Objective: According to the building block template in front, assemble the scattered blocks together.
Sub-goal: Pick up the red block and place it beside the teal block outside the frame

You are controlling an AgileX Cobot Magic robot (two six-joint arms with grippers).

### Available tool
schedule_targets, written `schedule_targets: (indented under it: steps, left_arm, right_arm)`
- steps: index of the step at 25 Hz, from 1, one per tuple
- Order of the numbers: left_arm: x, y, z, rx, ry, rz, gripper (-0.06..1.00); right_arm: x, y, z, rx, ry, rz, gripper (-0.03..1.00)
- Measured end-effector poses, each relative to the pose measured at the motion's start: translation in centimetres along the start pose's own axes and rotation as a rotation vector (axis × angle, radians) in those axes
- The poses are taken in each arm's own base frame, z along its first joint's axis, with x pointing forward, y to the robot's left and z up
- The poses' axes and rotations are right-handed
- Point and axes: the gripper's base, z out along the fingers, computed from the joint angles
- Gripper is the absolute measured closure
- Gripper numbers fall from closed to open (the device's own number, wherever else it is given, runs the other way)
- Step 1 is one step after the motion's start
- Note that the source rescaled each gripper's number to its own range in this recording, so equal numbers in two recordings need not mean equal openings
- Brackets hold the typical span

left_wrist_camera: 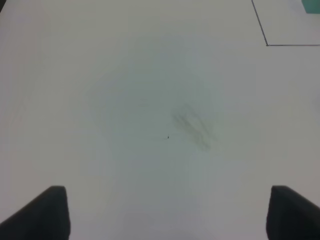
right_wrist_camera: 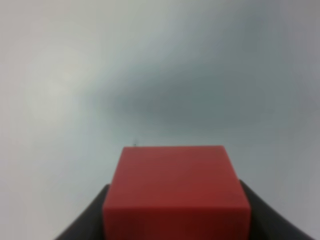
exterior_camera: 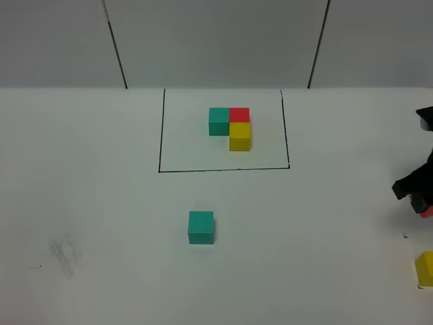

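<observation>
Nearest the camera in the high view, a yellow block (exterior_camera: 425, 268) sits by the table's (exterior_camera: 101, 203) near right corner, partly cut off. Just beyond it along the right edge, the right claw (exterior_camera: 416, 193) shows a sliver of the red block (exterior_camera: 425, 212). A teal block (exterior_camera: 201, 227) lies near mid-table, its sides roughly square with the table edges. Toward the far edge the template (exterior_camera: 230, 127) stands inside a black outline (exterior_camera: 161, 135). Its teal and red cubes run in a row along the far edge, with yellow in front of red.

In the left wrist view the left claw (left_wrist_camera: 167, 215) is spread wide and holds nothing, over bare table near a faint smudge (left_wrist_camera: 192, 127).

In the right wrist view the right claw is closed on the red block's two side faces. Being a cube, the block has no long axis. The blocks look light, rigid and matte, so pinching opposite flat faces should hold well.
</observation>
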Motion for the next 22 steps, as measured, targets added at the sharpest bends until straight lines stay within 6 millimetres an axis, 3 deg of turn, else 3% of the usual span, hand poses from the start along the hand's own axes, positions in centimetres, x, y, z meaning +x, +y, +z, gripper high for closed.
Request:
schedule_targets:
  steps: [5,9,16,22]
  left_arm:
    - [0.0,0.0,0.0,0.000,0.000,0.000,0.13]
    - [0.0,0.0,0.0,0.000,0.000,0.000,0.13]
    - [0.0,0.0,0.0,0.000,0.000,0.000,0.13]
    - [0.0,0.0,0.0,0.000,0.000,0.000,0.13]
  right_arm:
    - [-0.3,7.4,-1.8,-0.055,-0.011,-0.581,0.92]
    - [-0.4,12.6,-1.9,-0.064,-0.064,-0.854,0.92]
    - [-3.0,18.0,-1.6,-0.068,-0.131,-1.011,0.92]
    - [-5.4,19.6,-0.2,-0.097,-0.006,-1.084,0.92]
